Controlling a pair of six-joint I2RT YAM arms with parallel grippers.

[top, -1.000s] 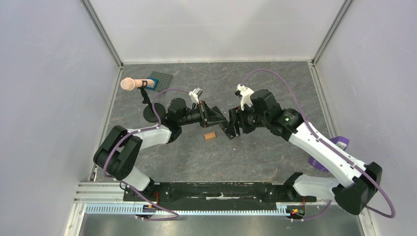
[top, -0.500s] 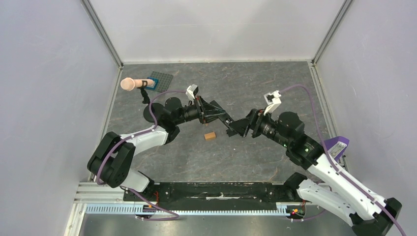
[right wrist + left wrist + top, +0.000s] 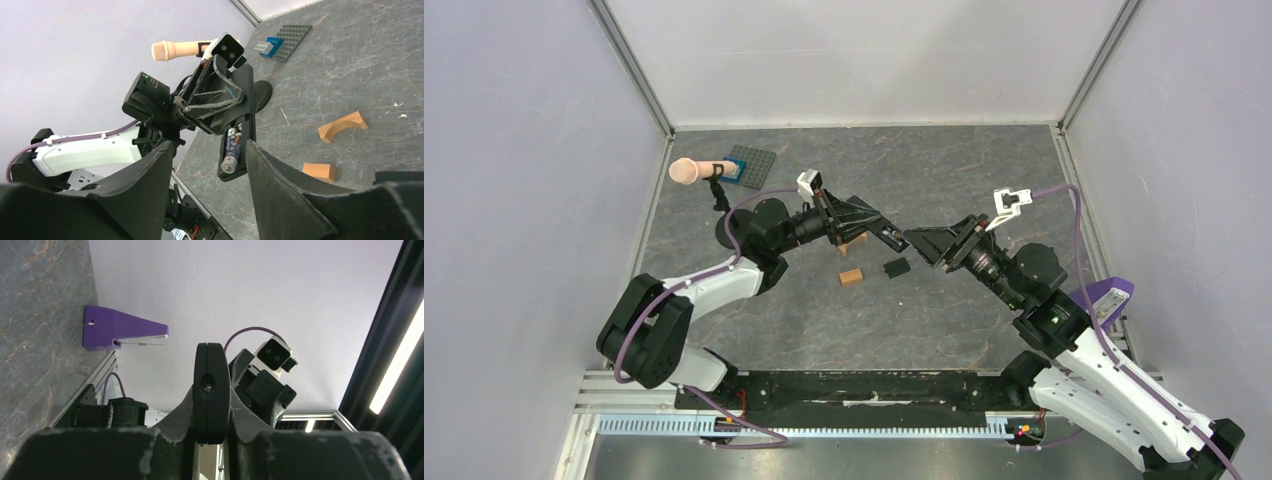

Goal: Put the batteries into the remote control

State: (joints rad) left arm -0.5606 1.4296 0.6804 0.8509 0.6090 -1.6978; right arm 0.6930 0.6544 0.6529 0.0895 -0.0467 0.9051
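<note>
Top external: right gripper [image 3: 924, 245] now wide, off remote control [image 3: 892, 237] tight in left gripper [image 3: 864, 225]

remote control [image 3: 211, 385] end-on, its length hidden

Near the middle of the table [image 3: 824, 330], the left gripper [image 3: 856, 222] grips the remote control [image 3: 887, 233] above the surface. The remote's free end points to 4 o'clock, close to the right gripper [image 3: 918, 240]. A short black piece [image 3: 896, 267] lies at 6 o'clock from that end, an orange block [image 3: 852, 276] at 7 o'clock.
</note>
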